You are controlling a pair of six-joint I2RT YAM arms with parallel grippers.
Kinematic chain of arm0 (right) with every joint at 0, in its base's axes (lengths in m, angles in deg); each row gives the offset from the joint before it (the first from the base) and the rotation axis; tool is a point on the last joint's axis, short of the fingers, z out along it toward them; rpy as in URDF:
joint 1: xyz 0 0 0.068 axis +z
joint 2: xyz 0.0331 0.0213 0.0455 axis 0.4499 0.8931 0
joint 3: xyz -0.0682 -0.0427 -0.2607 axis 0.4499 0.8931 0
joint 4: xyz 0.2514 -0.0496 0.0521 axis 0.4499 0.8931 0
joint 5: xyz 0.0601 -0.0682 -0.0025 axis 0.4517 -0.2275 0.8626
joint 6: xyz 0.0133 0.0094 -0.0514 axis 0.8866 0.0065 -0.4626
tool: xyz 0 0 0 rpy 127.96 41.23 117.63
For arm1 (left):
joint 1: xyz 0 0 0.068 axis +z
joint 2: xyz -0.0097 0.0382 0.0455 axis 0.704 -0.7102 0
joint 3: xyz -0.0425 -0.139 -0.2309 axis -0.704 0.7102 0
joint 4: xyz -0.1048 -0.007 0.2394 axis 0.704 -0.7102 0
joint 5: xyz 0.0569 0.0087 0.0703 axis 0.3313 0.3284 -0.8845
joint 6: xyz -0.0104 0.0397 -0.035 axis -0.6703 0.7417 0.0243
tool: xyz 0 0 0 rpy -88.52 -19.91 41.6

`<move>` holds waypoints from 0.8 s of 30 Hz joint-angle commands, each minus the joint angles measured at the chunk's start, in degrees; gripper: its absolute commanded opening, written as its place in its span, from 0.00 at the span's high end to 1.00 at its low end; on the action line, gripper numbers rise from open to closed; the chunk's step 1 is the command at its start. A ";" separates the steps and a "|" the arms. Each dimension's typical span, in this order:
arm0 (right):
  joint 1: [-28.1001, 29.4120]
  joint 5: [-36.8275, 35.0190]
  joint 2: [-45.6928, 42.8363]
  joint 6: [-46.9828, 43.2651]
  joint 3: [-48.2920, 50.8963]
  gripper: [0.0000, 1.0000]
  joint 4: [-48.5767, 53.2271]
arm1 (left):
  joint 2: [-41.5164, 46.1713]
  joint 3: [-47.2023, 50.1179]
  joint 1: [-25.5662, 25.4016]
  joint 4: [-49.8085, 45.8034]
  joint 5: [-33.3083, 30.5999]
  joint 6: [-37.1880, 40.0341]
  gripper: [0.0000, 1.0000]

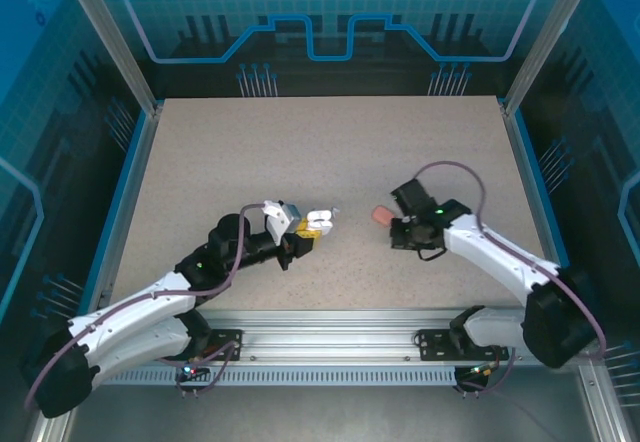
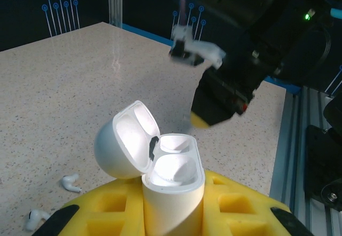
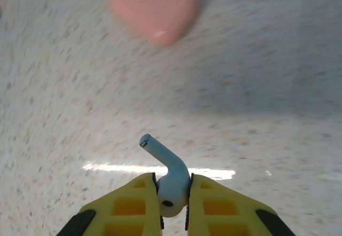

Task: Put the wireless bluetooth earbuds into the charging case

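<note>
One earbud (image 3: pixel 170 181) clamped between right jaws, one open white case (image 2: pixel 172 196) clamped between left jaws

White earbud (image 3: pixel 166 178) in right gripper (image 3: pixel 173 194) — white case (image 2: pixel 172 185) upright, lid open

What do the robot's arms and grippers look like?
The left arm and right arm have white shells with black joints; a small green light glows on the right one. A thin purplish-grey cable loops along each. The fingers are yellow, with recessed square pockets and black patches at their outer edges.
</note>
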 commanded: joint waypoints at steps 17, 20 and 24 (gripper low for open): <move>12.61 -2.41 27.44 -10.75 -14.64 0.79 1.56 | 4.19 1.35 -0.22 0.70 -2.76 0.29 0.89; 12.67 -3.50 27.62 -11.45 -14.19 0.70 2.05 | 4.11 1.23 -0.25 0.72 -2.78 0.60 0.89; 12.55 -3.88 26.67 -12.12 -13.65 0.63 2.27 | 4.06 1.28 -0.27 0.70 -2.78 0.71 0.88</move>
